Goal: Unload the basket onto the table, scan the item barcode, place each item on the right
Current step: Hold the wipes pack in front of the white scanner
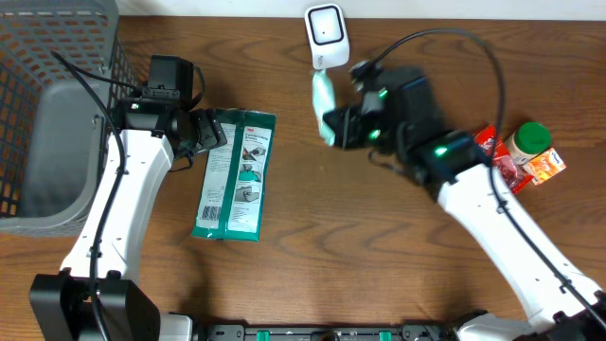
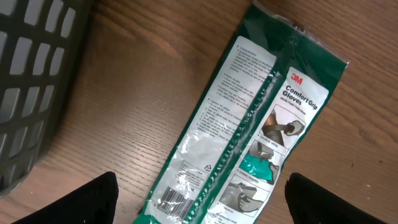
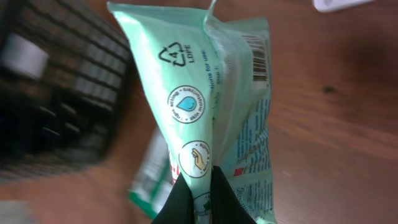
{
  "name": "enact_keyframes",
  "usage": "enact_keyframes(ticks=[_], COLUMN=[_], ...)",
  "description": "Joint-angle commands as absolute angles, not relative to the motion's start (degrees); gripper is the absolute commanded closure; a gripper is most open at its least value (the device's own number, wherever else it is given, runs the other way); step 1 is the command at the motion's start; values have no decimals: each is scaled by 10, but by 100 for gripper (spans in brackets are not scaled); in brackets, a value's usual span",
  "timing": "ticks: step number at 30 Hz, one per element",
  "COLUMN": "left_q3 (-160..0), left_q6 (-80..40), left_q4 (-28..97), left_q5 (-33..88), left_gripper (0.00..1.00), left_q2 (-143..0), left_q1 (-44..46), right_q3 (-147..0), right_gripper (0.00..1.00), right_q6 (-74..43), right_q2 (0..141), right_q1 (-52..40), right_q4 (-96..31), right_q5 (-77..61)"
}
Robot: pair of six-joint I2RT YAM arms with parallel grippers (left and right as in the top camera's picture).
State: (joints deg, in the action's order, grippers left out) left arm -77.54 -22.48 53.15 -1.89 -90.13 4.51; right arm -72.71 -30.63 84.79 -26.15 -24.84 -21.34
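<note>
My right gripper is shut on a mint-green soft pack and holds it in the air just below the white scanner. In the right wrist view the two fingertips pinch the pack's lower seam, and the pack stands up with its barcode showing on the right face. A corner of the scanner peeks in at the top. My left gripper hangs open over a green glove package, whose own barcode lies between the spread fingers.
A grey mesh basket fills the far left, close to the left arm. At the right, behind the right arm, stand a green-lidded jar and a red and orange packet.
</note>
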Motion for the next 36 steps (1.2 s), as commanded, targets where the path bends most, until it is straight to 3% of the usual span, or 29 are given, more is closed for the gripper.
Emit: enact_keyframes(ticks=[1,10,22,28,36], left_q3=[-784,-784,-784,-784,-784], left_q6=[-222,-222,-222,-222,-222], left_q4=[533,533,533,533,533], left_q5=[-26,-26,-26,-26,-26], left_gripper=[14,14,14,14,14], left_q2=[-899,-899,-899,-899,-899], left_q1=[43,43,43,43,43], right_q3=[-790,-872,-877,-931,-1163], right_gripper=[99,99,99,99,99], right_q6=[-393,-617,-892,-967,-1075], right_q2=[853,943,1179,1310,1509], right_q1=[-225,-190,-127,-109,-114], right_q4=[-213,43,416,491,542], right_q5=[-350,-439,-428,-419,-425])
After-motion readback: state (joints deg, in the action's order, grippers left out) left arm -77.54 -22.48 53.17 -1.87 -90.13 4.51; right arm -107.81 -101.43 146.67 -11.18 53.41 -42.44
